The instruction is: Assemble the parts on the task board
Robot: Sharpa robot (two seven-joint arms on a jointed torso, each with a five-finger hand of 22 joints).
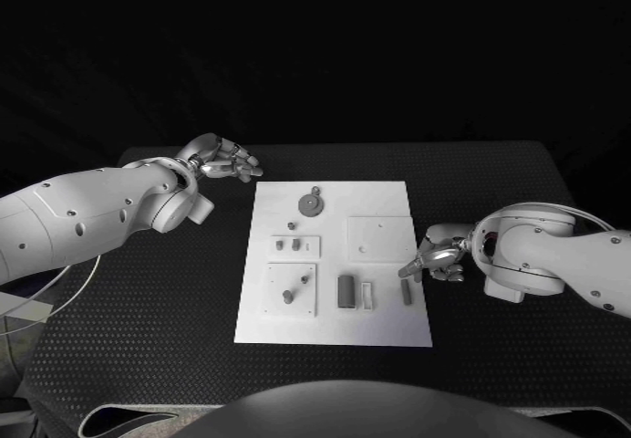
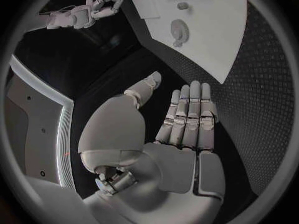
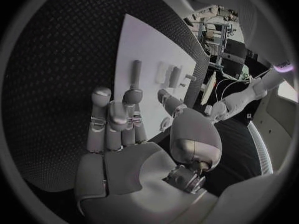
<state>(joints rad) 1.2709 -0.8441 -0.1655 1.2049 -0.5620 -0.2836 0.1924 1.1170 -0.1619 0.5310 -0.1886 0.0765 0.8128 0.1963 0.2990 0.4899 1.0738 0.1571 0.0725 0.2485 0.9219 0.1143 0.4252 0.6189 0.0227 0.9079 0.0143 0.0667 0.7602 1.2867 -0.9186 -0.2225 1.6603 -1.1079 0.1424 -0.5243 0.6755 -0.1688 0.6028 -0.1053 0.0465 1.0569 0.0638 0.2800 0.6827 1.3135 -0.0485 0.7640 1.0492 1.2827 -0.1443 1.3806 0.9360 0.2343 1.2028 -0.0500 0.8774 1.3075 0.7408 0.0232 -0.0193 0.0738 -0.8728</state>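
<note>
Black table, white task board, no legible writing; left robot hand and right robot hand empty, fingers apart.

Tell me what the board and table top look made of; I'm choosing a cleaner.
Board: looks like smooth matte white plastic or painted sheet, flat and even, without glare; the exact material stays open. Table: black with a fine regular dot texture, suggesting a rubbery or woven mat rather than bare hard surface.

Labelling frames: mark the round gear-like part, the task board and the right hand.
Round gear-like part [image 1: 310, 202], head view, its centre.
Task board [image 1: 381, 328], head view, bare near corner.
Right hand [image 1: 435, 258], head view, hand's middle.
</note>
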